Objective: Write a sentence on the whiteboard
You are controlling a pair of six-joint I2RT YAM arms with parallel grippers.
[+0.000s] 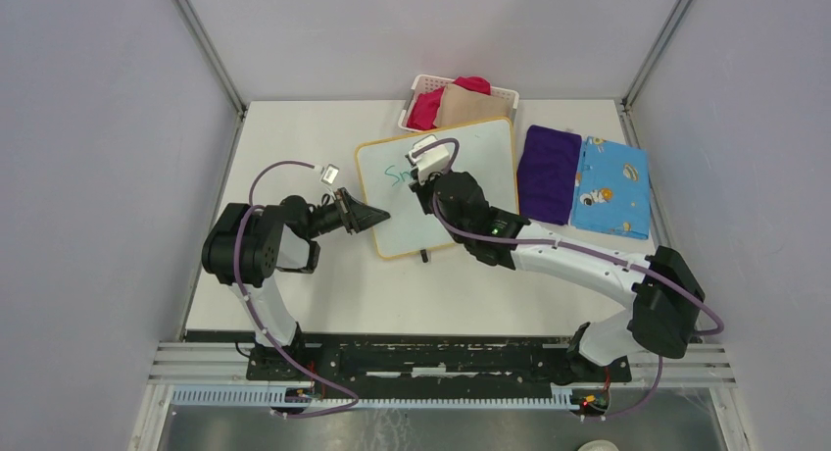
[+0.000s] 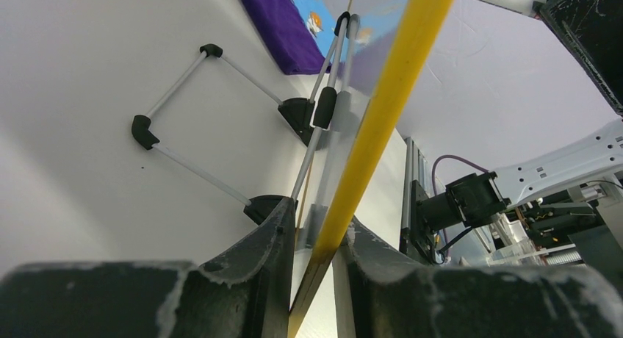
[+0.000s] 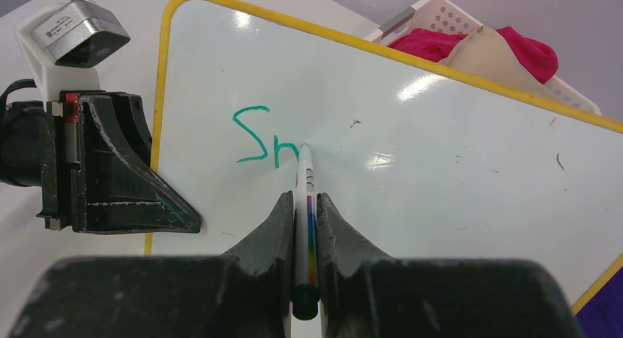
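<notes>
The whiteboard (image 1: 480, 176) lies near the middle of the table (image 1: 294, 137), turned a little askew, with one small black foot (image 1: 423, 256) showing at its near edge. The left gripper (image 1: 380, 216) reaches in from the left, its jaws narrowed on the board's yellow frame (image 2: 382, 117), one finger on each side of the edge. That wrist view also shows a thin metal stand (image 2: 213, 110) with black corner joints on the board's underside. The right gripper (image 3: 301, 206) is clamped on a slim white marker (image 3: 305, 184), whose tip touches the board. Only the start of the sentence (image 3: 257, 136) is written: a green "S" and part of the next letter, near the board's left side. The right arm (image 1: 568, 260) crosses the board's near right corner and hides part of it from above. Just behind the board stands a white slotted basket (image 1: 505, 96) holding a pink cloth (image 1: 426, 108) and a beige cloth (image 1: 465, 106). To the right of the board lie a purple cloth (image 1: 549, 172) and, beside it, a blue patterned cloth (image 1: 612, 186).
</notes>
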